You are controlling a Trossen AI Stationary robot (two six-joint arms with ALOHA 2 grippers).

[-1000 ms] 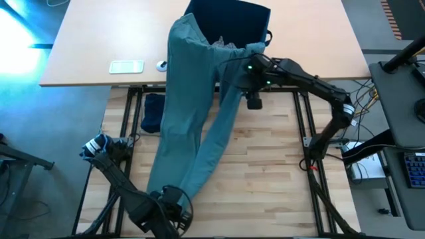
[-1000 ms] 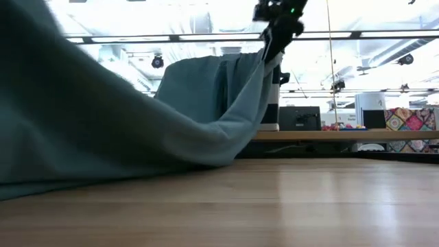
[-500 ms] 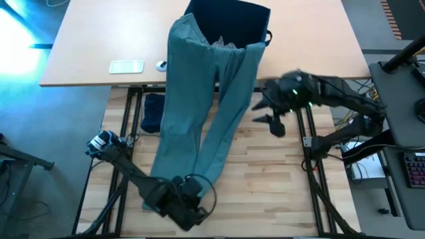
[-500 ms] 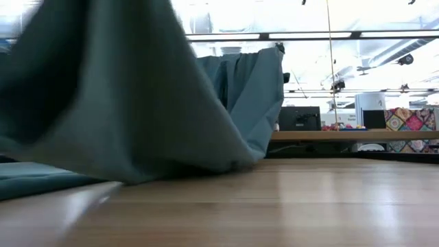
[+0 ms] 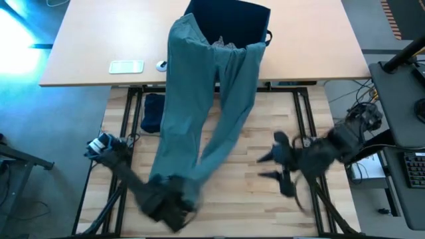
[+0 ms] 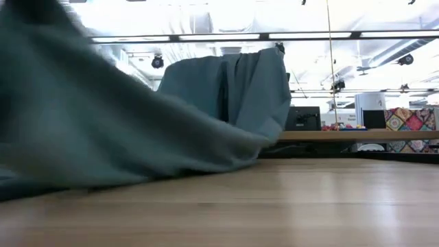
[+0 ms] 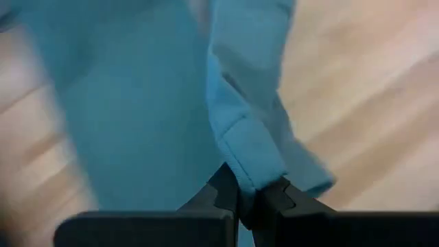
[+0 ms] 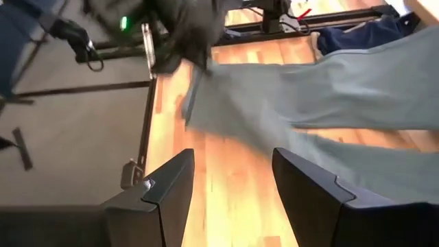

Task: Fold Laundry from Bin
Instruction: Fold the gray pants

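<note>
The left gripper is at the near edge of the wooden desk, its fingers pinched tight on the hem of one leg of the teal-green trousers. In the left wrist view the folded hem stands up from between the two dark fingers, with the rest of the leg trailing away over the pale wood.

The right gripper hangs over the desk well to the right of the trousers, level with their lower legs. Its fingers stand apart with nothing between them; the right wrist view looks through the gap at bare wood and, beyond it, the trouser leg and the left arm.

From the left gripper the trousers run away across the desk as two long legs, lying slack on the wood. In the low view the cloth fills the near left and sags down to the wood.

Further off, the trousers climb over the front rim of the navy bin, which stands on the farther, lighter desk; their waist drapes over that rim. A small pale piece of cloth shows at the rim, just beside the trousers.

Left of the trousers, near the far left corner of the wooden desk, lies a navy garment. Left of the bin lie a small white flat device and a small round object.
</note>
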